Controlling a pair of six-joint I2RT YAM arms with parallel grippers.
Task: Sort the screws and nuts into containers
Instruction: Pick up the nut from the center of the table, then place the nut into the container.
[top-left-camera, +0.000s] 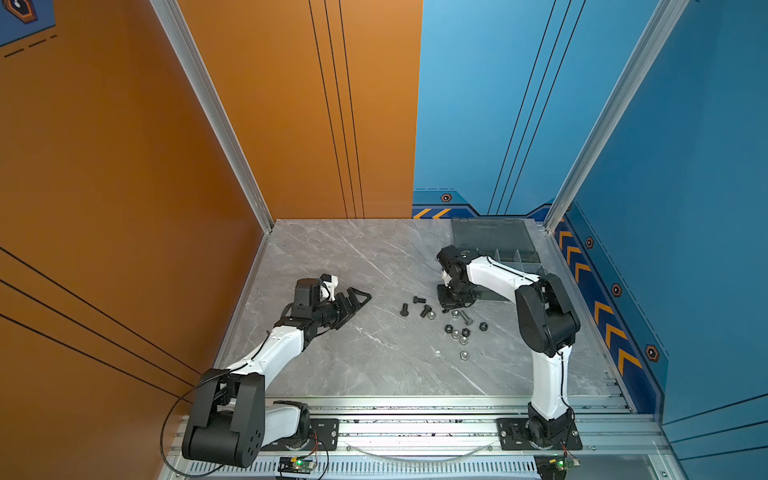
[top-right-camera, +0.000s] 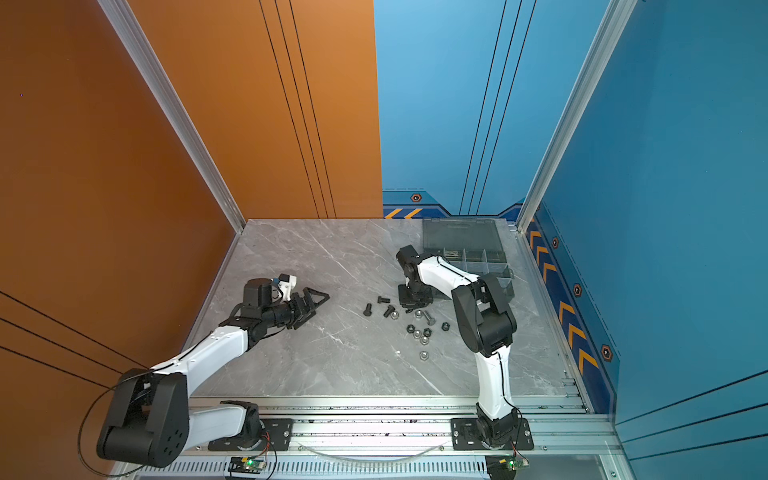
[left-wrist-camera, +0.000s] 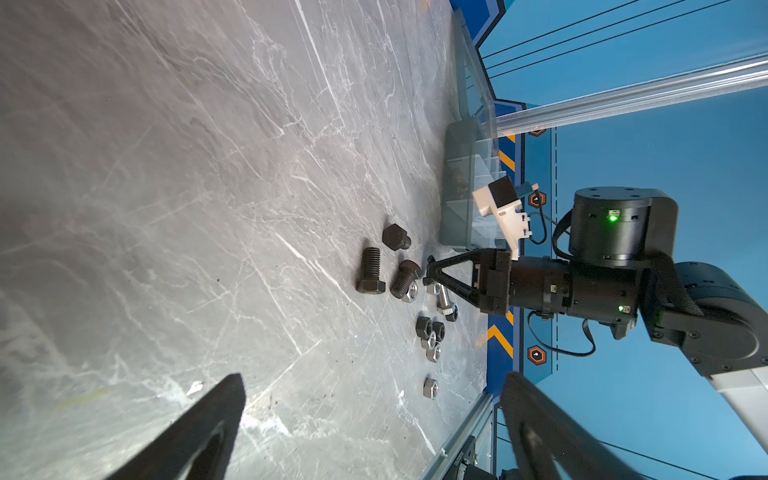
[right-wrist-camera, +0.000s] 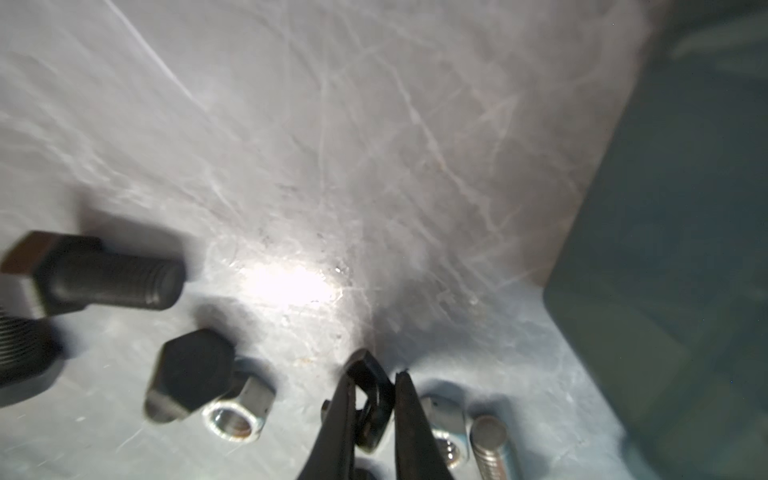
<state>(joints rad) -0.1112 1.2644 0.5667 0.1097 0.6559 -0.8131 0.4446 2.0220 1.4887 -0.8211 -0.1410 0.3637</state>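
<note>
Your right gripper (right-wrist-camera: 375, 376) is low at the worktop (right-wrist-camera: 374, 124), on the edge of the scatter. Its jaws are pinched in on a black hex nut (right-wrist-camera: 368, 365), which stands on edge between the fingers (right-wrist-camera: 336, 424). The right wrist view shows that clearly, with a silver nut (right-wrist-camera: 235, 419) and a black bolt head (right-wrist-camera: 193, 365) close to one side. In a top view the same gripper points straight down near the organizer box (top-left-camera: 519, 255), and the box's lid (top-left-camera: 490, 235) lies open toward the back wall. Three black bolts (top-left-camera: 419, 299) lie loose toward the middle of the worktop. The silver bolt (top-left-camera: 465, 318) and the other nuts (top-left-camera: 463, 340) sit in a loose cluster on the near side of that gripper, toward the arm bases. Your left gripper (top-left-camera: 355, 301) hangs low over bare worktop, well apart from the parts, and the left wrist view shows its jaws spread wide
</note>
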